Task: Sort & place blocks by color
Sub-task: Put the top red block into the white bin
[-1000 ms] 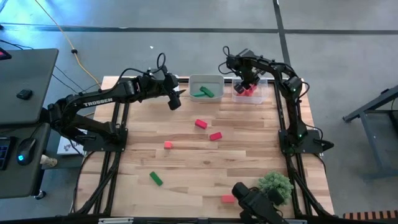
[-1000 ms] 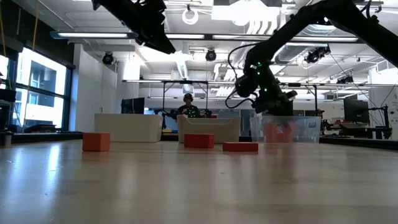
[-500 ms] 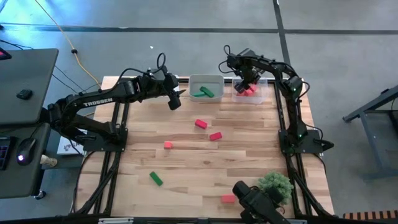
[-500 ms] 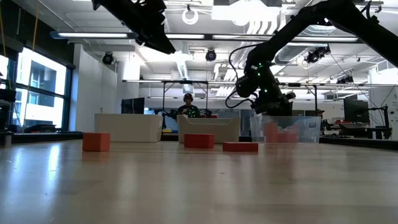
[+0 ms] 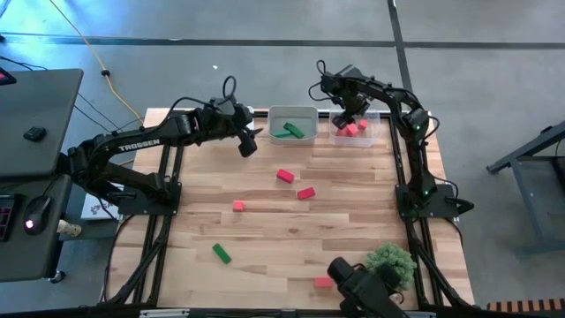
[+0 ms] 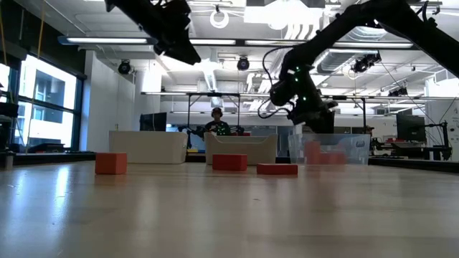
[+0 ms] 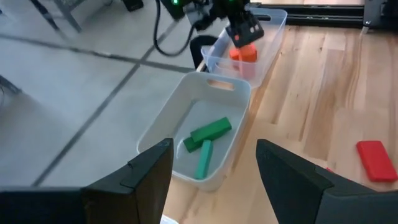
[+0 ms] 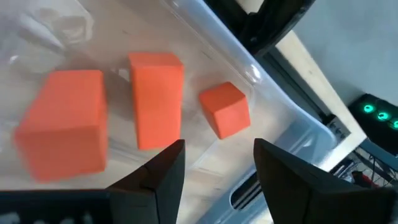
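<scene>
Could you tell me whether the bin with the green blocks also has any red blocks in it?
No, the bin in the left wrist view holds only three green blocks.

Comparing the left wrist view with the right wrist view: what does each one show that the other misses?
Only the left wrist view shows the bin with three green blocks, a red block loose on the wooden table, and the right claw hanging over the far bin. Only the right wrist view resolves three orange-red blocks inside, beyond its open fingers. Both show that clear far bin.
</scene>
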### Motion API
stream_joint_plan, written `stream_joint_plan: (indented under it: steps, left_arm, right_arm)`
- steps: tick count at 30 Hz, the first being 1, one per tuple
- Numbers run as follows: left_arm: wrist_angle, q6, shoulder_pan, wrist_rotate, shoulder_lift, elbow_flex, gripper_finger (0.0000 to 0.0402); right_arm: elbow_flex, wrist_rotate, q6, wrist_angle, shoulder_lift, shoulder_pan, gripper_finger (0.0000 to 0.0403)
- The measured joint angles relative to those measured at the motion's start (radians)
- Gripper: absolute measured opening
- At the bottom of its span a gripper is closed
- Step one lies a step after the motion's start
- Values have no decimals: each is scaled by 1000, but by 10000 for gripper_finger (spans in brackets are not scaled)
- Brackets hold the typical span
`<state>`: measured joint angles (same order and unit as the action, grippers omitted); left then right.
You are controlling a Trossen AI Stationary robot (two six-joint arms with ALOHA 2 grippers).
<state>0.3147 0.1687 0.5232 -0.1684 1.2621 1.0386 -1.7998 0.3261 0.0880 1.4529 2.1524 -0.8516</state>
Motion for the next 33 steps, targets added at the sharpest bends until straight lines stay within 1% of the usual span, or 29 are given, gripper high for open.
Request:
stream_joint_plan:
  steps: [7,11,16,23,28,33]
  left_arm:
    - [100,-139,0,0,0,0,220]
    - [178,-229,-1,1,0,0,220]
    - [244,-290,-7,4,0,0,220]
    - [284,-296,-49,6,0,0,220]
    - [331,-277,-87,6,0,0,220]
    - [423,-263,-123,6,0,0,220]
  right_arm:
    - [-84,0,-1,13,-65,36,181]
    - [-113,-3,-10,-12,-112,57,181]
    - [-133,-40,-10,-42,-169,78,181]
    - [-133,-193,21,-83,-233,114,181]
    - [-133,-232,78,-85,-254,159,181]
    - [-133,-275,167,-81,-256,220,181]
